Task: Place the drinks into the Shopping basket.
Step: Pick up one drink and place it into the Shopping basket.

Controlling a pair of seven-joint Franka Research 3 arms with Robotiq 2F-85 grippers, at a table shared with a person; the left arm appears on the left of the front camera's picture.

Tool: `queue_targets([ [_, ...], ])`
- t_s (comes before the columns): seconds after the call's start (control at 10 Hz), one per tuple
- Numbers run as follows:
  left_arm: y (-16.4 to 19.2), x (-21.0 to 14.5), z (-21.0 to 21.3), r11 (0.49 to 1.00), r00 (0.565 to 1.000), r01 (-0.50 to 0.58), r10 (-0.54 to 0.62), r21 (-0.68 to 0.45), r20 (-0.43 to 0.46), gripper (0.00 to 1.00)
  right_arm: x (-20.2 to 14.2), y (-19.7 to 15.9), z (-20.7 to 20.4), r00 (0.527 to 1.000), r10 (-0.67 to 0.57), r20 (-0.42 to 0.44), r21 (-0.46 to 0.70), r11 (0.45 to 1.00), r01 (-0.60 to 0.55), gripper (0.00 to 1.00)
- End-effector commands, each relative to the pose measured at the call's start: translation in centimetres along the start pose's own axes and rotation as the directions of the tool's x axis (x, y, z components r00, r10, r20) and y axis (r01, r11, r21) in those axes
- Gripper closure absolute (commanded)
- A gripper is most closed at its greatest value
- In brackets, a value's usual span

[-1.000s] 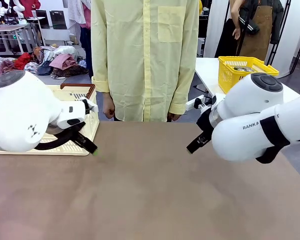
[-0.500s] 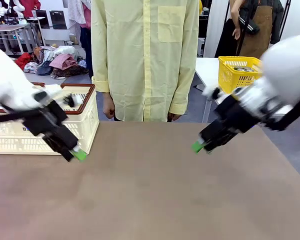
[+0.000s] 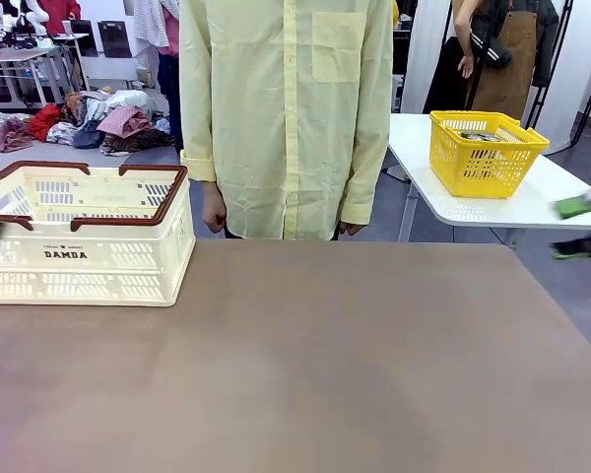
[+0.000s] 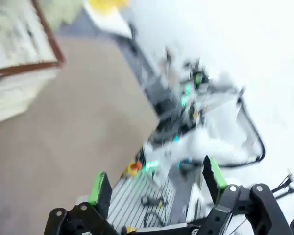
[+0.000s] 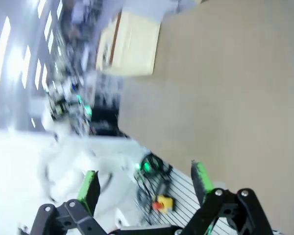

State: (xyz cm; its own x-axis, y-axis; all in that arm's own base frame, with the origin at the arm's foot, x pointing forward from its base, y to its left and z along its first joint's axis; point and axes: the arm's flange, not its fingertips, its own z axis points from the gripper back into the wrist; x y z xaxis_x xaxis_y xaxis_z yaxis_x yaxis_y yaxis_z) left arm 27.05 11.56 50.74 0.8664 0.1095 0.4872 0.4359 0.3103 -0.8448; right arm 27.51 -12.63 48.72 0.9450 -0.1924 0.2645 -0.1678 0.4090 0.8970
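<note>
Brown surface (image 3: 305,365) is stretching across the front view toward a person (image 3: 286,108) in a pale yellow shirt, who is standing at its far edge with arms hanging down. On the far left of the surface the Shopping basket (image 3: 79,258) is sitting upright, a cream-white lattice with dark brown handles along its rim and DAMDA printed on the near side. Behind and to the right, a yellow basket (image 3: 485,148) is resting on a white table (image 3: 492,209).

In its wrist view, the left pincer (image 4: 156,180) is hanging released, green pads spread wide with nothing between them. It is looking over the surface, with a corner of the Shopping basket blurred at the upper left. In the front view its tip is peeking in at the left picture edge, beside the basket's left end.

The right pincer (image 5: 145,180) is likewise hanging released and gripping nothing, the basket showing small and blurred well beyond it. In the front view it is sitting at the right picture edge, off the side of the surface.
</note>
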Motion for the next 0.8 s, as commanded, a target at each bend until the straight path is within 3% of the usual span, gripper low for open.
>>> queue_targets([
  [0.0, 5.1, -3.7, 2.5, 0.993, 0.953, -0.035, 0.068, -0.117, 0.296, 0.0, -0.9, -4.0, 3.5, 0.971, -0.12, 0.206, 0.103, 0.99, 0.101, 0.0],
  [0.2, 7.7, -6.5, 5.6, 0.983, 0.895, -0.048, 0.12, -0.175, 0.43, 0.0, -2.3, -6.5, 6.8, 0.931, -0.182, 0.317, 0.125, 0.981, 0.149, 0.0],
  [0.4, 8.4, -6.7, 5.7, 0.987, 0.89, -0.079, 0.134, -0.142, 0.435, 0.0, -2.7, -7.8, 7.0, 0.904, -0.202, 0.377, 0.111, 0.979, 0.172, 0.0],
  [0.5, 8.6, -6.7, 5.4, 0.994, 0.883, -0.07, 0.1, -0.082, 0.459, 0.0, -2.5, -8.1, 6.3, 0.862, -0.195, 0.467, -0.023, 0.972, 0.232, 0.0],
  [0.6, 9.6, -5.3, 10.2, 0.983, 0.876, -0.101, 0.162, -0.156, 0.454, 0.0, -2.9, -8.1, 8.9, 0.904, -0.243, 0.353, 0.123, 0.969, 0.212, 0.0],
  [0.7, 9.6, -5.3, 10.2, 0.983, 0.876, -0.101, 0.162, -0.156, 0.454, 0.0, -2.9, -8.1, 8.9, 0.904, -0.243, 0.353, 0.123, 0.969, 0.212, 0.0],
])
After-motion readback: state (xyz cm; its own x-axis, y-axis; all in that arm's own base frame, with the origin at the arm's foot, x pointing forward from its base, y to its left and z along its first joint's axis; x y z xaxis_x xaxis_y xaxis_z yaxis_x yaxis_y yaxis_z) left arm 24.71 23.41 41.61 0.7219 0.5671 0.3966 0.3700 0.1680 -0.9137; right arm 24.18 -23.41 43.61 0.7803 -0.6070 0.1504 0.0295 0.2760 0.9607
